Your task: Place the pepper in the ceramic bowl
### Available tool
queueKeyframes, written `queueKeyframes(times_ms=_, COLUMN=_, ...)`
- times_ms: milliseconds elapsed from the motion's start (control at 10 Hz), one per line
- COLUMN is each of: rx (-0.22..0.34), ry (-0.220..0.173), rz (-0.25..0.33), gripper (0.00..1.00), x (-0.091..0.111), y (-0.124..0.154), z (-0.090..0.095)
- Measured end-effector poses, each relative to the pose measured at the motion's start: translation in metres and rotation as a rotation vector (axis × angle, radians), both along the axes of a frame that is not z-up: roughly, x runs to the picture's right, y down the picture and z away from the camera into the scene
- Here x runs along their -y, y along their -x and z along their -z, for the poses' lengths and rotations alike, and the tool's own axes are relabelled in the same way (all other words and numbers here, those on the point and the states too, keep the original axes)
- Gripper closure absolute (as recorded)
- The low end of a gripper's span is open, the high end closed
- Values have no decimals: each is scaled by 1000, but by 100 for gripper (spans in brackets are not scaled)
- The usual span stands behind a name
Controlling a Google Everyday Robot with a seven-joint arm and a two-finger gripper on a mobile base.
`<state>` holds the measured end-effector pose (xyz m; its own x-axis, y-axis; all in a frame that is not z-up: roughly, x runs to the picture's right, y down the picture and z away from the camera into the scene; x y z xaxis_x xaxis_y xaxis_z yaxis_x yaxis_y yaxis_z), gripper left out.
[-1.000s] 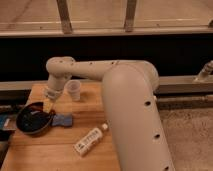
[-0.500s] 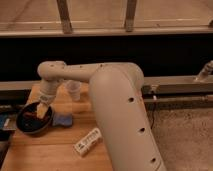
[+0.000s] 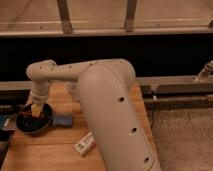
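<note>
The ceramic bowl is round, black and glossy, and sits at the left edge of the wooden table. My gripper hangs from the wrist directly over the bowl, its yellowish tip just inside the far rim. A small dark reddish patch shows inside the bowl under the gripper. I cannot tell whether it is the pepper, or whether the gripper holds it. My big white arm fills the middle of the view.
A blue object lies just right of the bowl. A white bottle lies on its side near the table's front. A dark wall and a metal rail run behind the table. Speckled floor is to the right.
The arm has swung left and down. The gripper has moved from beside the small cup to over the black bowl. The cup is now partly hidden behind the arm.
</note>
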<state>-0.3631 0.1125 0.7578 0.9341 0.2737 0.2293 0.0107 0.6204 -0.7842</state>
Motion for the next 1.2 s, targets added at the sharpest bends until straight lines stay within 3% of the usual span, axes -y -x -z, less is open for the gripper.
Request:
queueKeyframes(times_ms=100, rx=3, ry=-26, rz=11, gripper=98, x=5, y=6, z=-6)
queueKeyframes(times_ms=300, rx=16, ry=-34, rz=21, gripper=95, x=6, y=9, z=-7)
queueKeyframes(times_ms=700, rx=13, ry=-36, rz=21, gripper=63, x=7, y=8, z=-9)
queueKeyframes(times_ms=800, rx=12, ry=-36, rz=20, gripper=38, x=7, y=7, z=-9)
queueKeyframes(times_ms=900, rx=12, ry=-36, rz=20, gripper=28, x=7, y=7, z=-9)
queueKeyframes(times_ms=1000, rx=12, ry=-36, rz=20, gripper=21, x=7, y=7, z=-9)
queueKeyframes(times_ms=1200, rx=12, ry=-36, rz=19, gripper=20, x=7, y=7, z=-9)
